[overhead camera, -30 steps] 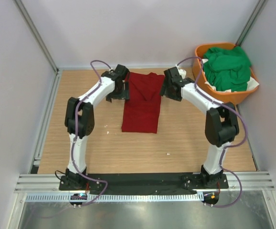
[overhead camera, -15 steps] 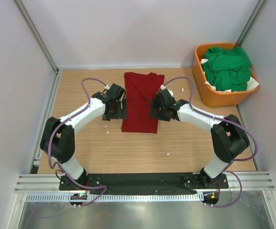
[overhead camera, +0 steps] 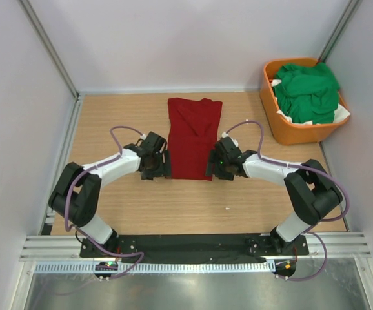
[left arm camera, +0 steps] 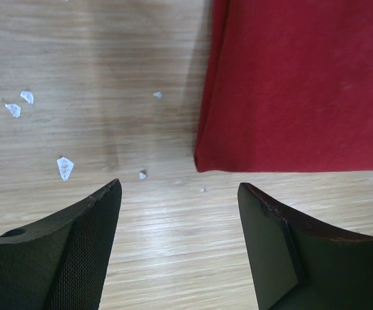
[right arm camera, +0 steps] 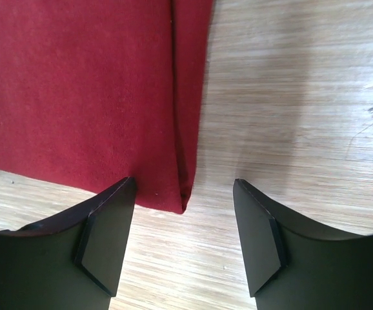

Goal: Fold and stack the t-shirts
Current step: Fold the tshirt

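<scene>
- Small white flecks [left arm camera: 65, 166] lie on the light wooden tabletop [overhead camera: 109, 123], to the left of the dark red cotton t-shirt [overhead camera: 193, 139].
- The left gripper [left arm camera: 180, 187] sits low at the red shirt's near left corner. Its black fingers are spread wide with nothing between them, and the corner lies just ahead of the gap.
- The red shirt lies flat in a long folded rectangle at mid-table, collar end towards the far wall and near hem straight.
- The right gripper [right arm camera: 185, 184] sits at the red shirt's near right corner, its fingers likewise spread and holding nothing. The folded edge ends between its tips; whether they touch the cloth I cannot tell.
- Far right of the red shirt, well apart, stands a rectangular orange plastic basket [overhead camera: 296, 134] holding crumpled bright green t-shirts [overhead camera: 308, 90].
</scene>
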`<control>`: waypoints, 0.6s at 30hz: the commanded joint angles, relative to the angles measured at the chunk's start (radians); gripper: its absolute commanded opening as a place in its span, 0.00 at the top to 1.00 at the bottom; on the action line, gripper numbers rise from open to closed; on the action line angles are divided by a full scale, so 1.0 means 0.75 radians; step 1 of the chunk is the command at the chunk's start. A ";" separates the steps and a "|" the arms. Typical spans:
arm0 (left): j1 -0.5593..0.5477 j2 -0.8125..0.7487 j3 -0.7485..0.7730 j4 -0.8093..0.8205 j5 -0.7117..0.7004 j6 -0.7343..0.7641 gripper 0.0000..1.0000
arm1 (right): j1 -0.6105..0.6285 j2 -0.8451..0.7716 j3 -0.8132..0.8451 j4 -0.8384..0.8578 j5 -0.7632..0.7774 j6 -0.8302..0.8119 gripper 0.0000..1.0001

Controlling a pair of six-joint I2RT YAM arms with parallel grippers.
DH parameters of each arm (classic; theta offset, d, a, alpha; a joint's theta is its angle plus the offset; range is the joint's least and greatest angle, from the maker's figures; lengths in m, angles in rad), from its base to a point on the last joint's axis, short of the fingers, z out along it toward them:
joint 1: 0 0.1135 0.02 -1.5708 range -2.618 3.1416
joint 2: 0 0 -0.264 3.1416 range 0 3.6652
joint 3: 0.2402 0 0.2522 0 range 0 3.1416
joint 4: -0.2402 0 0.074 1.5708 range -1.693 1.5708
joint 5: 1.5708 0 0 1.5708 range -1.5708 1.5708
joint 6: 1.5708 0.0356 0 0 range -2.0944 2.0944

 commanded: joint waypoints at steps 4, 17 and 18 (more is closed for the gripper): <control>0.005 -0.134 0.001 0.109 0.025 -0.015 0.27 | 0.012 -0.010 -0.033 0.077 -0.017 0.025 0.35; 0.005 0.038 -0.060 0.230 0.031 -0.027 0.34 | 0.012 0.010 -0.076 0.091 -0.001 0.007 0.69; 0.005 0.040 -0.069 0.238 0.031 -0.029 0.34 | 0.010 0.013 -0.080 0.097 -0.001 0.003 0.69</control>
